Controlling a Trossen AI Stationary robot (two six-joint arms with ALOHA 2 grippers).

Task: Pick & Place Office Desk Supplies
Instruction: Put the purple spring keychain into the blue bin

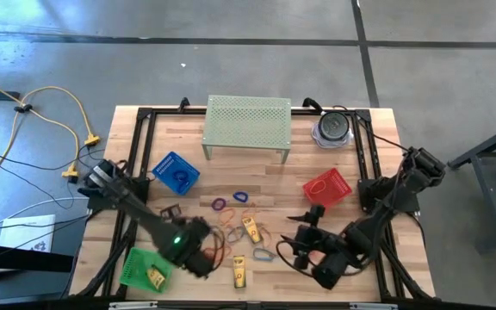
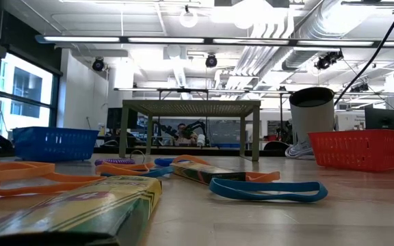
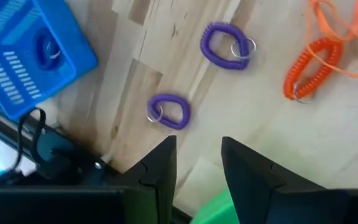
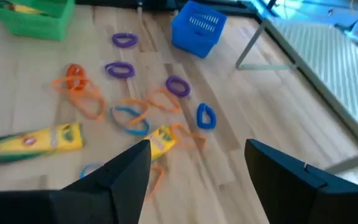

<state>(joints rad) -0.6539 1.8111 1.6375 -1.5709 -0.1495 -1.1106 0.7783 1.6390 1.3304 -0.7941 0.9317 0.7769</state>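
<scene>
The supplies lie loose in the middle of the table: purple coil loops (image 3: 168,111) (image 3: 229,46), an orange coil (image 3: 309,68), orange and blue bands (image 4: 129,118), and yellow boxes (image 1: 250,228) (image 1: 239,271). A green basket (image 1: 140,267) at the near left holds another yellow box (image 1: 155,275). A blue basket (image 1: 176,172) holds a blue loop. My left gripper (image 1: 200,258) (image 3: 197,165) hangs over the table beside the green basket, pointing down, narrowly open with nothing between its fingers. My right gripper (image 1: 300,237) (image 4: 197,149) is partly open above the near right, slanting toward the supplies.
A red basket (image 1: 327,187) stands at the right. A pale green perforated stand (image 1: 246,125) stands at the far middle, with a dark cup (image 1: 332,129) to its right. A black frame (image 1: 140,138) runs along the table's edges.
</scene>
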